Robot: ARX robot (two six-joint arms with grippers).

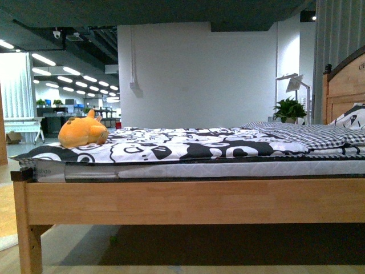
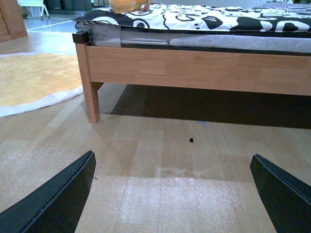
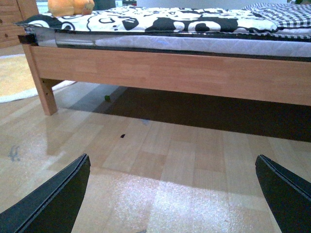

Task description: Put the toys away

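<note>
An orange-yellow plush toy [image 1: 82, 132] lies on the far left end of the bed, on the black-and-white patterned cover [image 1: 188, 144]. It also shows at the edge of the left wrist view as the toy [image 2: 127, 5] and in the right wrist view as the toy [image 3: 70, 6]. My left gripper [image 2: 172, 194] hangs low over the wooden floor, open, nothing between its black fingers [image 2: 58, 194]. My right gripper [image 3: 172, 194] is likewise open and empty over the floor. Both are well short of the bed and below the mattress. Neither arm shows in the front view.
The wooden bed frame [image 1: 188, 201] runs across in front of me, with a leg [image 2: 91, 99] at its left corner and dark space beneath. A yellow rug [image 2: 34, 80] lies on the floor to the left. Checked bedding [image 1: 319, 136], a headboard [image 1: 344, 88] and a plant [image 1: 289, 108] are at the right.
</note>
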